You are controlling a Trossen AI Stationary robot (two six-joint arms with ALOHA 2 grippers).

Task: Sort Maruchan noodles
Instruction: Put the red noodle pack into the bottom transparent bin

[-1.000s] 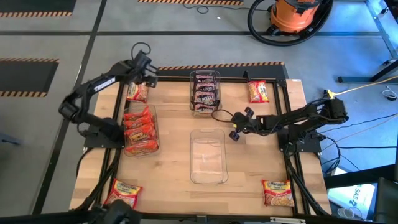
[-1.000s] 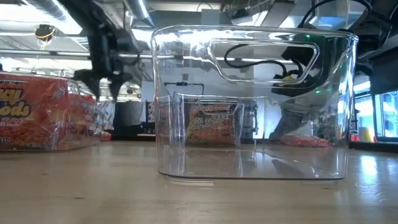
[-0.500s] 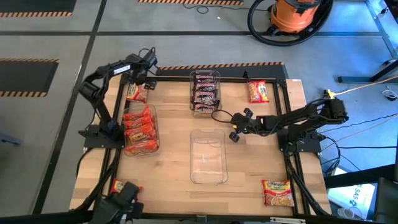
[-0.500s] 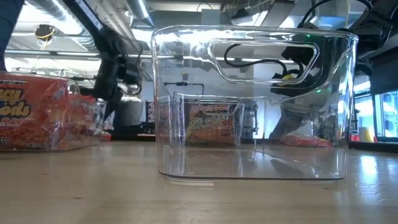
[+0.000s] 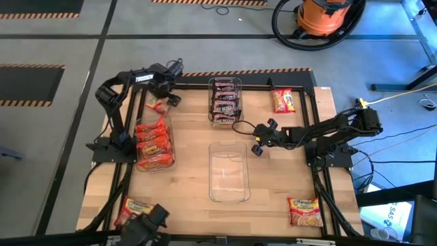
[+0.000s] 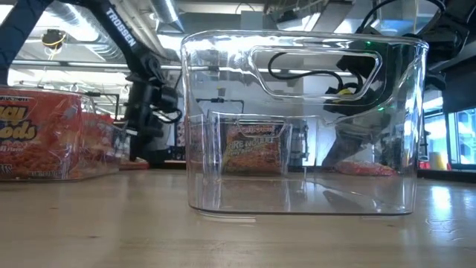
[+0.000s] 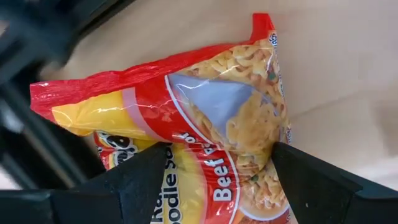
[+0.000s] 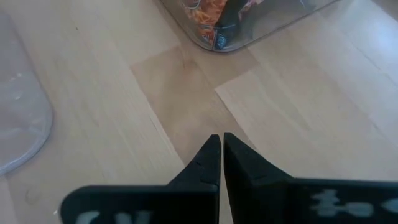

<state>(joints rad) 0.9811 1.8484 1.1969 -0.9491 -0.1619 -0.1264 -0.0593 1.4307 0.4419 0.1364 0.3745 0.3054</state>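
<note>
Both arms matte black w/ jointed links. Left arm (image 5: 121, 92), upper left: white TROSSEN lettering on link. Right arm (image 5: 328, 130), right-centre: black cable looping nr wrist, yellow cable at base.

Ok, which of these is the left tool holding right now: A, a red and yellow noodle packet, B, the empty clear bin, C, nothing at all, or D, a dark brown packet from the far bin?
C: in the left wrist view the left tool is still open over a red and yellow noodle packet, with one dark finger on each side of it.
</note>
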